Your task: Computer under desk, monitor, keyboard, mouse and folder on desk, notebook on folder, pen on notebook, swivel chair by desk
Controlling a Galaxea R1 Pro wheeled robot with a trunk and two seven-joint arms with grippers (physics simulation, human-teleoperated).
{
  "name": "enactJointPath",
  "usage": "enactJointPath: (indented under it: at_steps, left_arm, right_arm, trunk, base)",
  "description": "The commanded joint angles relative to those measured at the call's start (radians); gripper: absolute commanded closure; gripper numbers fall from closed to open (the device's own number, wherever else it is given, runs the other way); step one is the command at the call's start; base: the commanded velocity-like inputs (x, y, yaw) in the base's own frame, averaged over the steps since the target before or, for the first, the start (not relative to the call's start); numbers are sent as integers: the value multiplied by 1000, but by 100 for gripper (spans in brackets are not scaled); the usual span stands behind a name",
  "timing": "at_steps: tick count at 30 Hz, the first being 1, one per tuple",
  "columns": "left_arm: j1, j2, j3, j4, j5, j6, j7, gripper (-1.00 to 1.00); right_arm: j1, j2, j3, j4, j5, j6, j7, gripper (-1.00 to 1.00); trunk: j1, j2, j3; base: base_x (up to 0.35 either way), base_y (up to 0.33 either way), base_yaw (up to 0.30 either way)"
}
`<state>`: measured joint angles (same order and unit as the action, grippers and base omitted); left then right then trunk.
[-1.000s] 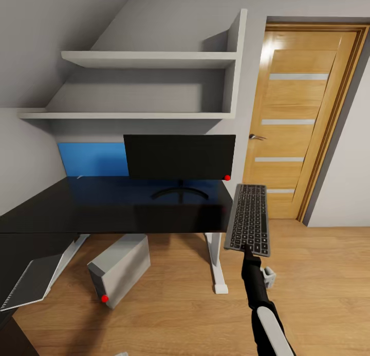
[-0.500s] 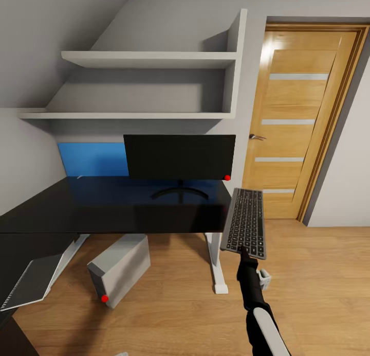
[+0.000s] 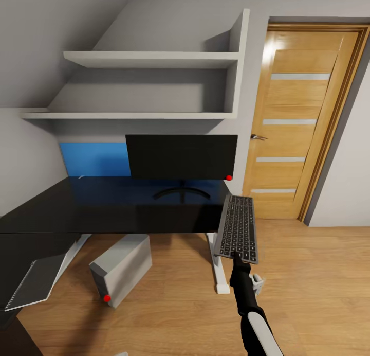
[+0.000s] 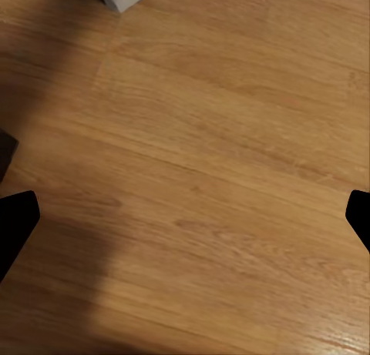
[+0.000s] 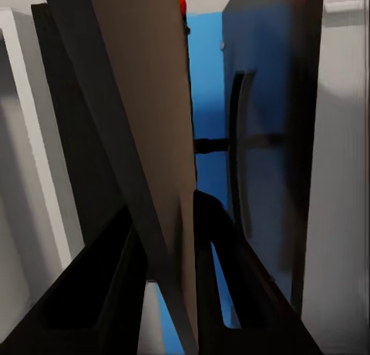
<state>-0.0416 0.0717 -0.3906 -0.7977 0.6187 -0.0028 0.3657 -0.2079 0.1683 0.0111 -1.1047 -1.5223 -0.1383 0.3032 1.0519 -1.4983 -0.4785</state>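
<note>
Keyboard [image 3: 238, 228]: clamped at its near edge by the right gripper [image 3: 237, 255], held just off the desk [image 3: 113, 204] corner. It is best levelled, then laid before the monitor [image 3: 182, 157]. Left gripper [image 4: 185, 216]: spread apart above floor.

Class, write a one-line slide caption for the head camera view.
Right gripper holds the keyboard at the black desk's right edge, beside the monitor.

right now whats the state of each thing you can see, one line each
keyboard: held off the floor, at the desk's right edge
right gripper: shut on the keyboard's near end
left gripper: open, over bare floor
monitor: upright on the desk, screen dark
computer: on the floor under the desk
desk: top bare but for the monitor and a spiral notebook
door: closed
</note>
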Motion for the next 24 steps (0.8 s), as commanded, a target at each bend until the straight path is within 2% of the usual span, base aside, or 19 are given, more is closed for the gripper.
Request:
enactJointPath:
  at_steps: [1, 24]
  left_arm:
    - [-1, 2, -7, -1, 7, -1, 9, -100]
    - [-1, 2, -7, -1, 7, 0, 8, -100]
  right_arm:
    - [-1, 0, 1, 4, -10, -3, 8, 100]
    - [-1, -5, -15, 9, -9, -7, 6, 100]
  trunk:
    - [0, -1, -1]
    - [0, -1, -1]
  base:
    - [0, 189, 0]
    - [0, 21, 0]
